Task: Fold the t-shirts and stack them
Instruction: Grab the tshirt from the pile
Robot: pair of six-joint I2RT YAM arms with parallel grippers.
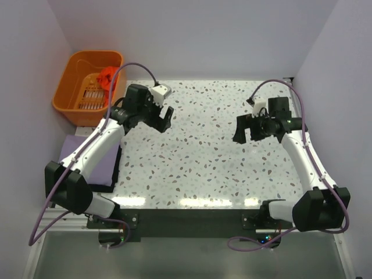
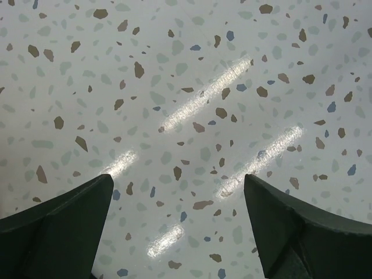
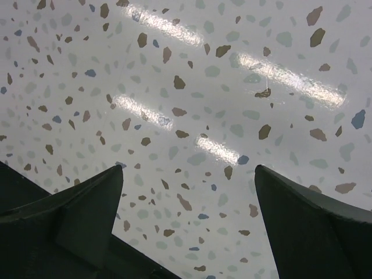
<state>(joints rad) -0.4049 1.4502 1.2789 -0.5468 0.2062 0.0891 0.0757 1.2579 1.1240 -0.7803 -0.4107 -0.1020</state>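
Lavender t-shirt (image 1: 103,165) is lying flat just nearside of the basket (image 1: 65,93), partly under my left arm. Left gripper (image 1: 164,118) and right gripper (image 1: 243,129) are both gaping wide, holding nothing. Orange-red t-shirt (image 1: 106,77) is bunching at the basket's right rim, far-left of my left jaws, so the left is nearer. Long axis: can't tell. Counting two shirts, one basket.

The top camera looks down from above the near edge onto the whole table (image 1: 192,157). Both wrist cameras face down close, sharing patches of its top.
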